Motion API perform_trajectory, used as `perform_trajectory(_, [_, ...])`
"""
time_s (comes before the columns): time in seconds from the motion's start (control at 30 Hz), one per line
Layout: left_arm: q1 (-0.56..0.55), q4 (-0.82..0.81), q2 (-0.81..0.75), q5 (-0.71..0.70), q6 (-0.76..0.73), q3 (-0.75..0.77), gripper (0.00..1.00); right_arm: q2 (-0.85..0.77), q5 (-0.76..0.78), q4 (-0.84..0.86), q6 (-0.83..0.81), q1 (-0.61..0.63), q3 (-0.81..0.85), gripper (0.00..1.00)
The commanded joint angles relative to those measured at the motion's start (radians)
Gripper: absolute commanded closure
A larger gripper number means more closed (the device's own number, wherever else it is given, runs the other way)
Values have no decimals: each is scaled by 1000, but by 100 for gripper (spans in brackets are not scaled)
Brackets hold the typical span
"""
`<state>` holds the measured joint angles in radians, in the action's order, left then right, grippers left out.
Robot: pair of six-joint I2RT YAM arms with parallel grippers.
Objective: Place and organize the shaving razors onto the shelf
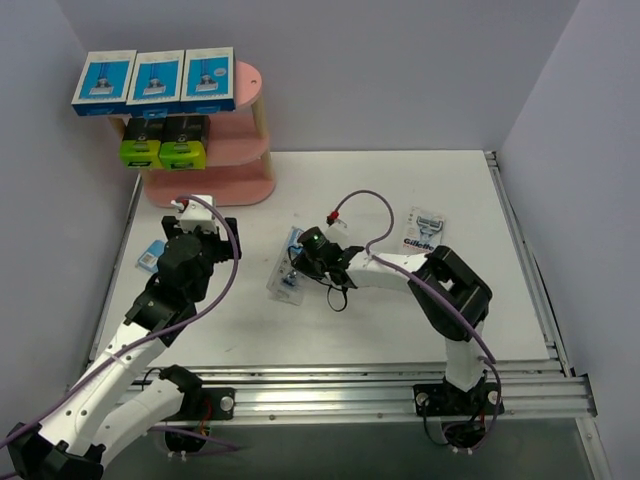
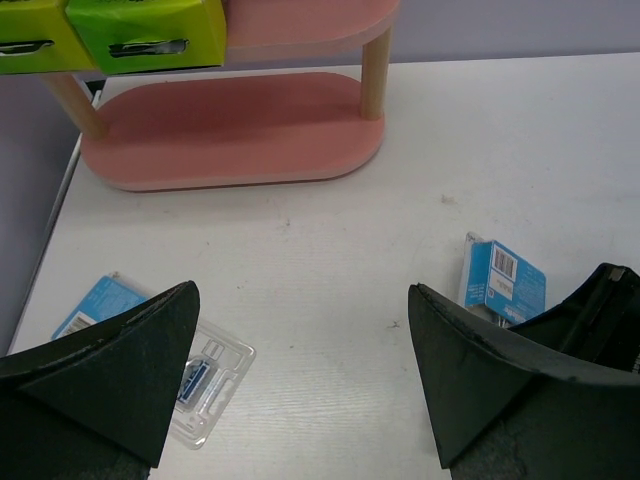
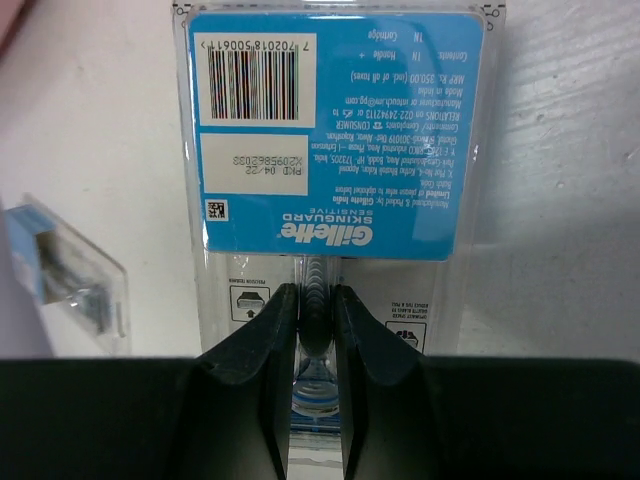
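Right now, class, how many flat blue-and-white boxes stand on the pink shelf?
3. All sit side by side on the top tier of the shelf: left box, middle box, right box. More could be hidden behind them.

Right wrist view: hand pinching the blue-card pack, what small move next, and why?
Probably lift it straight up: the right hand is shut on the blister pack, which seems to rest on the table, and the shelf has a bare bottom board.

left gripper (image 2: pixel 301 295) high, jaws wide; right gripper (image 3: pixel 315 297) pinching blister pack (image 3: pixel 330 130)
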<state>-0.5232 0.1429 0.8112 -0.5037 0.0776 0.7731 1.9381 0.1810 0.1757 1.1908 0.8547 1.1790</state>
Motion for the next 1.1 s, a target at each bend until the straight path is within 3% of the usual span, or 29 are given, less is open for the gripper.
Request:
perform_trajectory(0.0, [-6, -6, 9, 75, 30, 57, 6, -79, -145, 262, 35, -64, -123, 100])
perform_trajectory(0.3, [-6, -40, 10, 281, 48, 51, 6, -206, -293, 401, 78, -160, -179, 100])
perform_trajectory(0.6, [-14, -108, 34, 614, 48, 32, 4, -266, -351, 429, 105, -244, -163, 100])
perform_trajectory(0.83, [-32, -126, 82, 628, 79, 20, 1, -321, -361, 478, 190, -304, -174, 100])
perform_trajectory(0.97, [-67, -215, 89, 617, 106, -18, 0, -329, -351, 496, 225, -309, -153, 100])
perform_trajectory(1.0, [-80, -235, 91, 576, 105, -24, 6, -327, -354, 501, 231, -307, -148, 100])
perform_trajectory(1.07, [-101, -235, 100, 553, 88, -31, 8, -318, -370, 525, 256, -309, -140, 100])
